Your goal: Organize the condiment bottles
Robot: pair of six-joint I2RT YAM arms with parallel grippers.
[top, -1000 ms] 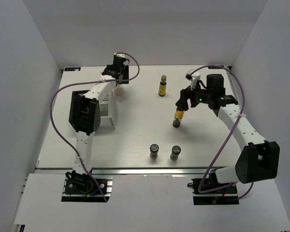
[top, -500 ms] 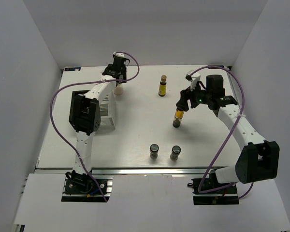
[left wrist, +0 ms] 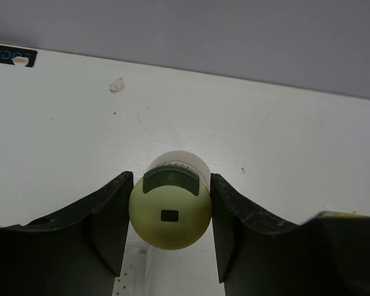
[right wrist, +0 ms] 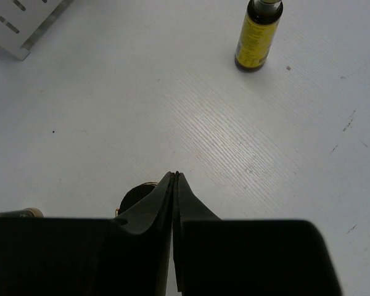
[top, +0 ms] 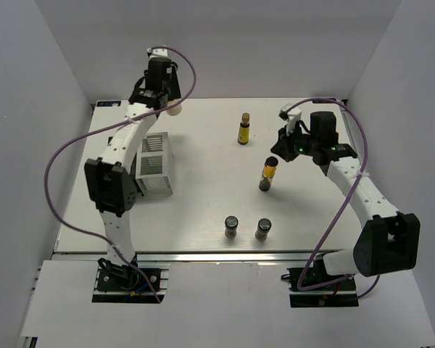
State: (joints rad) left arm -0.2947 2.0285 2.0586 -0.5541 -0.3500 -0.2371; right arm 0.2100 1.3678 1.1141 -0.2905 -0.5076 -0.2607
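1. Bottles on table [top: 203,196]: four in the top view.
2. Yellow bottle [top: 243,129] stands upright toward the far middle, apart from the rest. It also shows at the top of the right wrist view [right wrist: 259,36].
3. Amber bottle [top: 268,175] sits right of centre, its amber end toward the right gripper and its dark end toward the near edge.
4. Two dark bottles [top: 231,227] [top: 262,229] stand side by side near the front edge, close together but not touching.
5. Right gripper [top: 277,151] hangs just behind the amber bottle. In the wrist view its fingers [right wrist: 163,197] are pressed together with nothing between them. A dark round shape just under the tips is likely the amber bottle, though I cannot tell for sure.
6. Left gripper [top: 168,107] is over the far-left part of the table. Its fingers [left wrist: 111,213] are clamped on both sides of a pale round container [left wrist: 170,209], cream-green with a white end.
7. White slatted box [top: 154,163] is on the left of the table, well apart from all four bottles.
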